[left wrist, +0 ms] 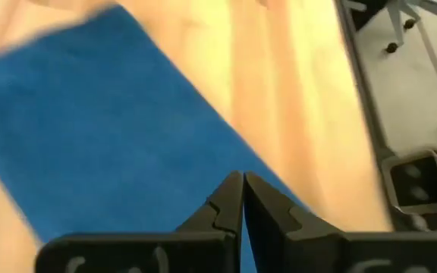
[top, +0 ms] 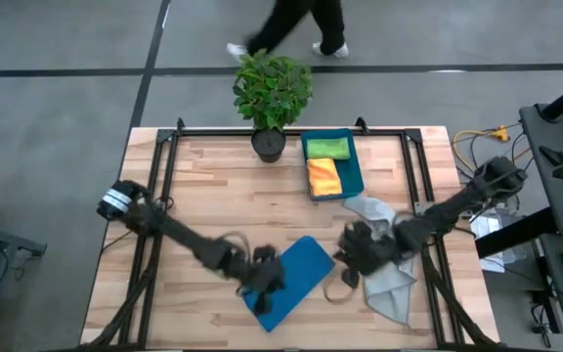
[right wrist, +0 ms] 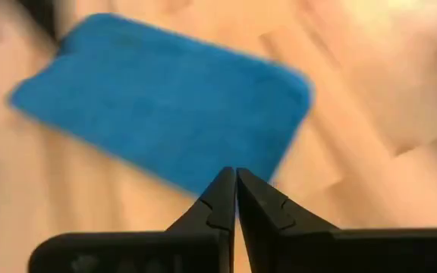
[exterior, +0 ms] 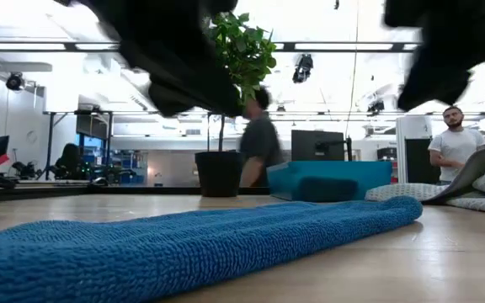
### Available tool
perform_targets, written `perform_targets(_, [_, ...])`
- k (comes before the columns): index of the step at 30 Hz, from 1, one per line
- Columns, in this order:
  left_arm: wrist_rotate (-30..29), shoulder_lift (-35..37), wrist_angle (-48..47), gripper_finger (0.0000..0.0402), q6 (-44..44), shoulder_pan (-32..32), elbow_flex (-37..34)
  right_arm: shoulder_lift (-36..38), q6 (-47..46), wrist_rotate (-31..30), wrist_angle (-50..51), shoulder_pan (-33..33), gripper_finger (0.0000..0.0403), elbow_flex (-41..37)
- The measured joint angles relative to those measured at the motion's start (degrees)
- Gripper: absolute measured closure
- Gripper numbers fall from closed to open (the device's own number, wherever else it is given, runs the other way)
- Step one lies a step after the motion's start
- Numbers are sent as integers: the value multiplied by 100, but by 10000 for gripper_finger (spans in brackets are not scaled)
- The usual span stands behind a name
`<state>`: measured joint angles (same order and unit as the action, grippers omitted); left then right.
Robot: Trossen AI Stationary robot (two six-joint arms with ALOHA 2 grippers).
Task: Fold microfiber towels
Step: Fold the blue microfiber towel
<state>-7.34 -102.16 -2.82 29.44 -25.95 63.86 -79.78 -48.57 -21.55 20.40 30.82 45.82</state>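
Blue towel (top: 291,279) lies flat on the table, between both grippers. Left gripper (left wrist: 241,189) hovers above its edge, fingers together, empty; right gripper (right wrist: 235,186) likewise closed, just beside its far corner. Soft, light, limp cloth: best pinched at corners.

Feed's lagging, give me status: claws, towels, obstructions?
Both claws shut, empty: left claw over, right claw beside blue towel, folded flat. Grey towel unfolded, right. Nothing in the way.
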Motion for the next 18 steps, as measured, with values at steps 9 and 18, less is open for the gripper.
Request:
perform_targets(9, [1628,-526,457,401,-1771,1794,6,-167,-2201,-1289,-108,1709,392,236])
perform_targets(18, [2442,-1179,486,401,-2233,2301,83,-728,-2942,-1926,51,2063,392,844])
